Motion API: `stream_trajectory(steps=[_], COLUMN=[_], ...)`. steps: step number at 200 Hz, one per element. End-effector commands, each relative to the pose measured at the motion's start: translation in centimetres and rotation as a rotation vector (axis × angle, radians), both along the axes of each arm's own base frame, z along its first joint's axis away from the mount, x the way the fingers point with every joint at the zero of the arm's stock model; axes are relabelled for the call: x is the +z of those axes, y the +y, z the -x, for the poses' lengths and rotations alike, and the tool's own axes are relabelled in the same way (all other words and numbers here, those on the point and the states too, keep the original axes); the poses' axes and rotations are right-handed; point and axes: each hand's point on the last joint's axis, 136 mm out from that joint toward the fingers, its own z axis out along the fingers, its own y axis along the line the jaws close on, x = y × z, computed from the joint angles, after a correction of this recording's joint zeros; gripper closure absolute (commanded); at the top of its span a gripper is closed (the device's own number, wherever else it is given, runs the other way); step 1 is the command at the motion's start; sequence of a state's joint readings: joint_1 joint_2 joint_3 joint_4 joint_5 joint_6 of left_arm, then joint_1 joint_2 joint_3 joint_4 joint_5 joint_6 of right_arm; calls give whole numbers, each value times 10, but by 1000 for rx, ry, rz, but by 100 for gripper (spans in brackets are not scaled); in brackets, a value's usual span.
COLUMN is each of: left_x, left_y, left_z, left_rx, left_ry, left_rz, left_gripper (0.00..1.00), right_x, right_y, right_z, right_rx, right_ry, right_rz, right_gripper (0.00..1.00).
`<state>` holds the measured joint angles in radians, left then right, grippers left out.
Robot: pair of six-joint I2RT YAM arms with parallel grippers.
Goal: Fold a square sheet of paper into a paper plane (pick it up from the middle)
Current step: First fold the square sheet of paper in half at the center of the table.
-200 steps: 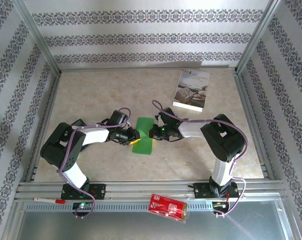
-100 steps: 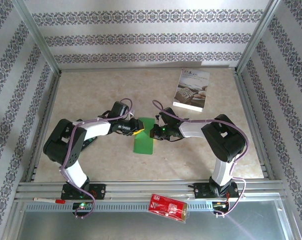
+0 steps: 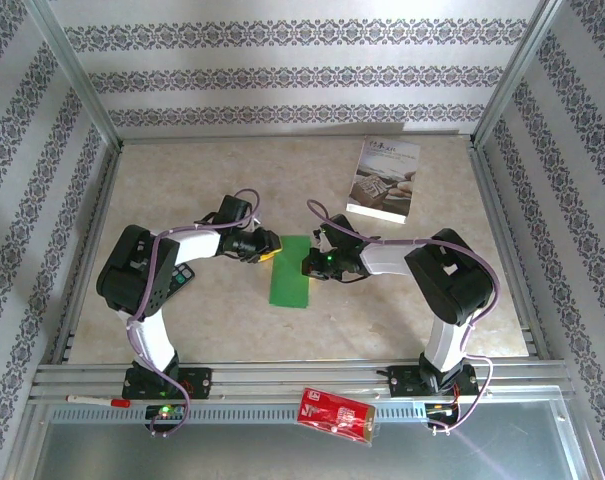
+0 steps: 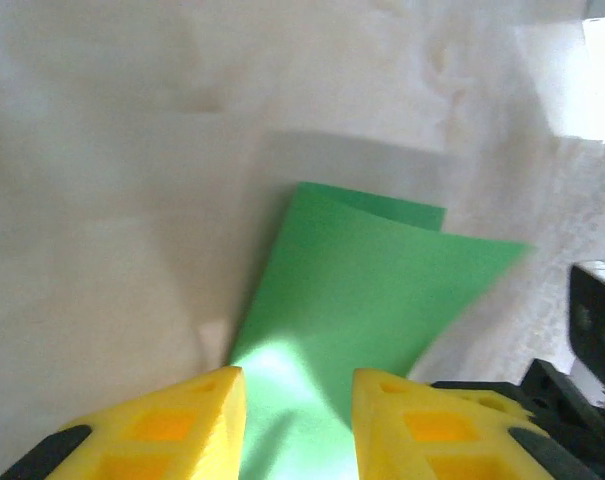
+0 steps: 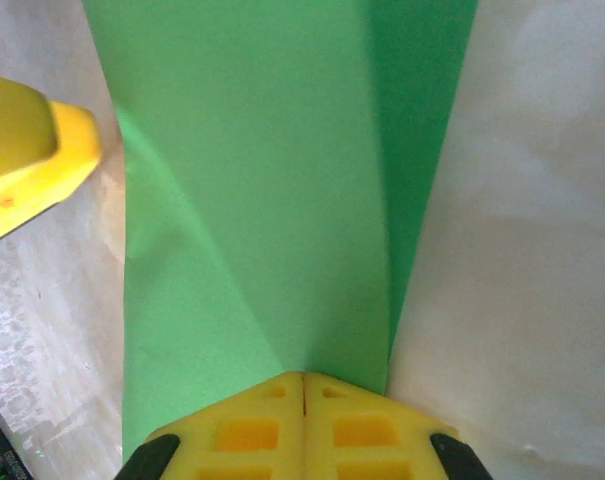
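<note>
From my overhead feed, the table (image 3: 182,180) is a pale marbled slab. On it the left arm (image 3: 142,280) and right arm (image 3: 442,280) bend inward toward the middle. The white printed booklet (image 3: 385,180) lies at about 1 o'clock from the table's centre, close to the right arm.

The square sheet of paper (image 3: 289,285) – bright green, doubled into a narrow strip – lies near the centre, running from 12 to 6 o'clock between the two wrists. A red packet (image 3: 335,415) sits on the front rail at 6 o'clock.

The right gripper (image 5: 304,378) is clenched on the strip's edge at its 2 o'clock side, and creases fan out from the pads. The left gripper (image 4: 297,385) is at the strip's 11 o'clock corner with jaws apart and green showing in the gap – I can't tell whether it touches.
</note>
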<state>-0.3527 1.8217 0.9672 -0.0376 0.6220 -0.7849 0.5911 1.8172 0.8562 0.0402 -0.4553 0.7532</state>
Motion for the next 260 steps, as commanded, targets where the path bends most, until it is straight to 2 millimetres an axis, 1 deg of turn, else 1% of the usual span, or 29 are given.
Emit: stream_trajectory(steps=[1, 12, 24, 44, 67, 82, 93, 107, 119, 131, 143, 149, 161, 170, 185, 201, 232, 246, 255, 260], left_x=[28, 29, 22, 2, -12, -23, -29, -26, -18, -7, 7, 13, 21, 23, 17, 3, -25, -24, -17, -9], left_y=[-29, -41, -43, -34, -28, -21, -12, -1, 6, 8, 1, -5, -16, -25, -34, -36, -16, -6, -3, -3], left_z=[-2, -2, -6, -15, -26, -28, -29, -32, -36, -39, -39, -38, -35, -32, -27, -26, -31, -29, -27, -24], left_rx=[-83, -110, -103, -76, -63, -62, -45, -14, 6, 9, -3, -17, -43, -60, -79, -80, -51, -29, -23, -26], left_ry=[-68, -72, -53, -26, -13, 6, 22, 18, 1, -24, -46, -55, -65, -68, -54, -21, 24, 27, 13, -1], left_rz=[44, 62, 57, -2, -34, -58, -72, -64, -57, -51, -21, 0, 26, 40, 53, 47, -37, -38, -32, -24], left_gripper=[64, 64, 64, 65, 67, 67, 67, 67, 67, 67, 66, 65, 64, 63, 63, 63, 63, 63, 63, 63], right_x=[-75, -75, -75, -75, -76, -76, -76, -76, -76, -77, -77, -77, -77, -77, -77, -77, -77, -78, -78, -79], right_y=[-80, -80, -80, -81, -82, -82, -83, -84, -84, -86, -86, -86, -86, -86, -85, -85, -85, -86, -87, -87], right_z=[54, 53, 53, 54, 55, 56, 56, 56, 57, 57, 57, 58, 57, 57, 57, 56, 56, 58, 58, 58], right_rx=[-69, -70, -70, -71, -72, -70, -74, -73, -74, -76, -77, -77, -77, -78, -79, -77, -78, -78, -79, -79], right_ry=[227, 226, 227, 227, 229, 231, 229, 230, 231, 233, 233, 235, 234, 234, 234, 234, 234, 237, 238, 237], right_rz=[363, 361, 362, 364, 366, 367, 368, 368, 369, 372, 370, 371, 371, 370, 369, 366, 367, 369, 370, 372], right_gripper=[100, 100, 100, 100, 100, 100, 100, 100, 100, 100, 100, 100, 100, 100, 100, 100, 100, 100, 100, 100])
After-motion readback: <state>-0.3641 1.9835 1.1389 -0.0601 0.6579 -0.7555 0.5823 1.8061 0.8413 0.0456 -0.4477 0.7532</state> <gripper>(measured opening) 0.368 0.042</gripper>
